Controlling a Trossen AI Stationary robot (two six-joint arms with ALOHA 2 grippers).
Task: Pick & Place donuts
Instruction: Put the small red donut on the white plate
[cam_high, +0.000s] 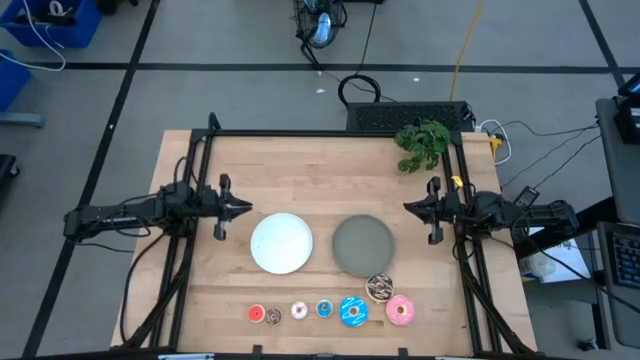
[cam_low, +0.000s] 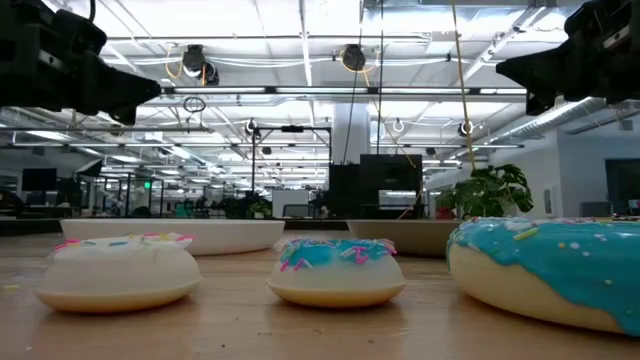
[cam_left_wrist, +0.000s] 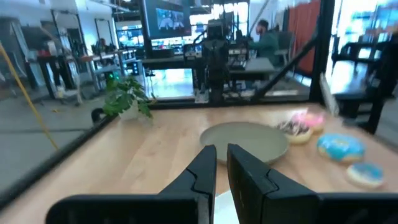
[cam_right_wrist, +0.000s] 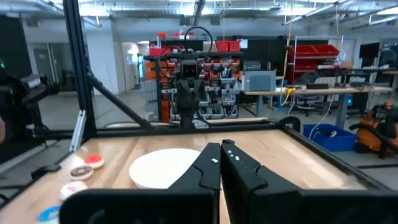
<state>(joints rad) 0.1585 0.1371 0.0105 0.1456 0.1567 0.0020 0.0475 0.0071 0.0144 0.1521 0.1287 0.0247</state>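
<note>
Seven toy donuts lie in a row near the table's near edge: red (cam_high: 256, 314), brown (cam_high: 273, 317), cream (cam_high: 299, 311), tiny blue (cam_high: 324, 309), blue sprinkled (cam_high: 353, 311), chocolate sprinkled (cam_high: 379, 288) and pink (cam_high: 400, 310). In the low view the cream donut (cam_low: 120, 270), tiny blue donut (cam_low: 335, 270) and blue sprinkled donut (cam_low: 555, 270) rest flat on the wood. My left gripper (cam_high: 245, 208) hovers slightly open above the table, left of the white plate. My right gripper (cam_high: 408, 208) hovers shut, right of the grey plate. Both are far from the donuts.
A white plate (cam_high: 281, 243) and a grey plate (cam_high: 363, 245) sit side by side mid-table, between the grippers. A small green plant (cam_high: 422, 145) stands at the far right corner. A black frame borders the table. Bare wood lies beyond the plates.
</note>
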